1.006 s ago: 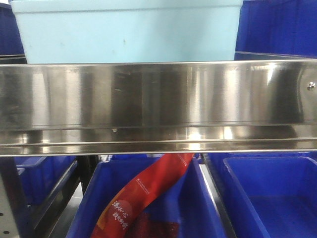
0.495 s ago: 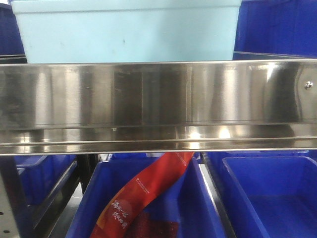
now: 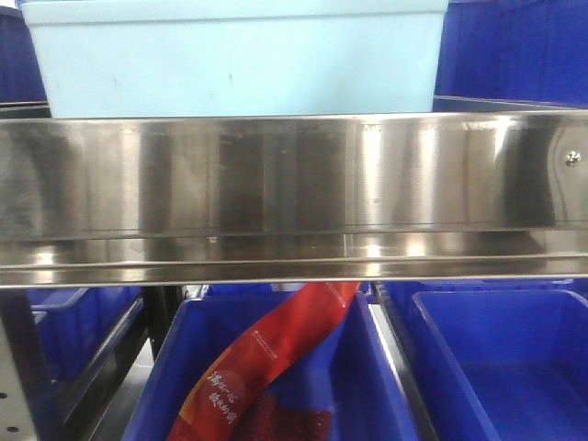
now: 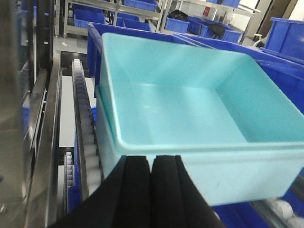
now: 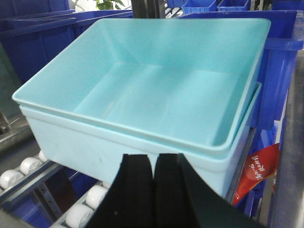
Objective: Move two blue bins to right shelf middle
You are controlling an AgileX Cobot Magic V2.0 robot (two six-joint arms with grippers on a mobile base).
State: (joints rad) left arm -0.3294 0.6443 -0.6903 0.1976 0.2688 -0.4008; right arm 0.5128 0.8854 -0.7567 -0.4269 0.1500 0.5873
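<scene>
We see two nested pale turquoise plastic bins [image 4: 190, 118] resting on the white roller shelf track [image 4: 85, 137]; our left gripper [image 4: 151, 178] and right gripper [image 5: 154, 175] hover before them, jaws pressed together, holding nothing

You're looking at a warehouse racking area w/ a polished steel shelf rail [image 3: 294, 175] across the front view, glare spots on it. Below it sit dark blue bins [image 3: 501, 367], one w/ a red packet [image 3: 266, 354]. Left wrist view shows a roller track [image 4: 85, 128], grey floor [image 4: 66, 43] & more racks of blue bins [image 4: 187, 23] at the back.
</scene>
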